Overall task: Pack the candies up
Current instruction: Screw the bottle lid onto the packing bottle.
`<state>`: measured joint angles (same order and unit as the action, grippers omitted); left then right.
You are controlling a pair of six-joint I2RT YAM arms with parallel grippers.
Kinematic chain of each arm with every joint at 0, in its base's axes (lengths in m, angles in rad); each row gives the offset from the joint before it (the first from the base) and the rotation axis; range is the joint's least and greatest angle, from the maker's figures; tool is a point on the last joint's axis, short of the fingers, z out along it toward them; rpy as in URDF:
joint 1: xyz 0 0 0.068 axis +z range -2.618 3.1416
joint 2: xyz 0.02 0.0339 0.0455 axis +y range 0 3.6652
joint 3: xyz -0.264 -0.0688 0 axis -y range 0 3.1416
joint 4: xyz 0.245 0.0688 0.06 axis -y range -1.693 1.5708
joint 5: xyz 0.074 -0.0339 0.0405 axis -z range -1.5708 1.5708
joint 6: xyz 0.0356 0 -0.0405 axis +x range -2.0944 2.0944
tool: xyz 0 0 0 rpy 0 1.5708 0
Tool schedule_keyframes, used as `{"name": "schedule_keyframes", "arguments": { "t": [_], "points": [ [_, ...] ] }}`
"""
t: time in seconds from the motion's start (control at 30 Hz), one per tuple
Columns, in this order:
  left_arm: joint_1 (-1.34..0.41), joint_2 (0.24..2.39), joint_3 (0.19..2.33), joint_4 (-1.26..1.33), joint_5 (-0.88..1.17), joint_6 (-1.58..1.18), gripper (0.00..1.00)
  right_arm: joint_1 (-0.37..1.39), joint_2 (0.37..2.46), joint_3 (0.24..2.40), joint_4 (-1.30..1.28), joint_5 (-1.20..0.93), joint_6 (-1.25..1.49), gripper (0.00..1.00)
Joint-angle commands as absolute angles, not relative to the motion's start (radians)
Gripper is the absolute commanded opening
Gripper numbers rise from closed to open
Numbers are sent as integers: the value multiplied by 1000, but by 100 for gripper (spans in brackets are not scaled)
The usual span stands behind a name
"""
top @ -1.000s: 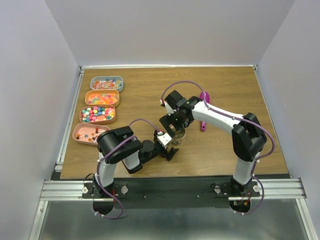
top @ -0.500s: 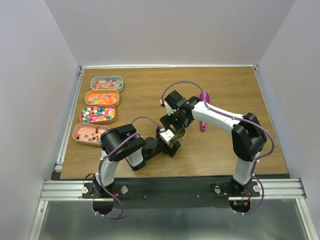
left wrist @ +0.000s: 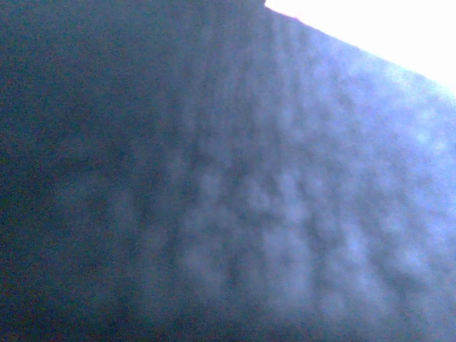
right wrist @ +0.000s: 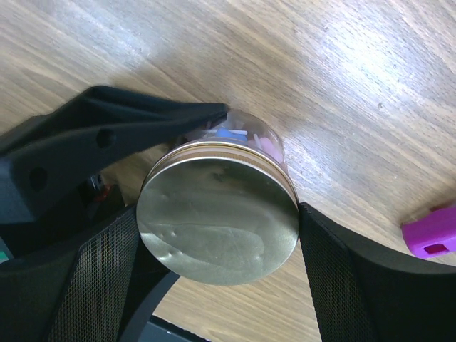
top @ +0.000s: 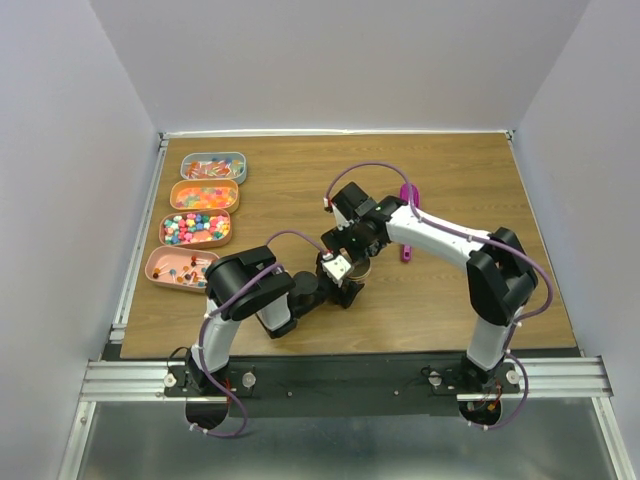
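Though spread wide, the right hand (right wrist: 217, 214) grips the lid (right wrist: 214, 231).

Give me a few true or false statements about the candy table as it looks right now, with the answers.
Four trays of candies line the table's left side. True.
The jar is open. False: a metal lid covers it.
The magenta scoop lies in a tray. False: it lies on the table beside the jar.
The right end effector has a finger on each side of the lid. True.
The left wrist view shows the jar sharply. False: it is a dark blur.
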<state>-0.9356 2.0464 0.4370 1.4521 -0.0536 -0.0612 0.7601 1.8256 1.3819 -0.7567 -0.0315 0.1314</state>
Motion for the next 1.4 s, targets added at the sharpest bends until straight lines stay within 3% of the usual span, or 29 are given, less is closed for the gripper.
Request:
{"name": "schedule_keyframes", "arguments": {
  "t": [0.0,0.1,0.5,0.83,1.17,1.37],
  "points": [
    [-933,2097,430,2085,-95,-94,70,770,1792,1330,-701,24,184,56],
    [-934,2102,430,2086,-84,-110,63,769,1781,1312,-692,41,202,54],
    [-933,2094,420,2085,-175,-155,62,769,1685,1209,-626,132,472,44],
    [-934,2094,419,2085,-173,-126,62,770,1654,1127,-566,150,515,45],
    [-934,2075,405,2085,-172,-78,62,824,1689,1177,-609,207,428,55],
    [-931,2074,402,2086,-160,-75,63,831,1709,1186,-623,221,417,72]
  ]
}}
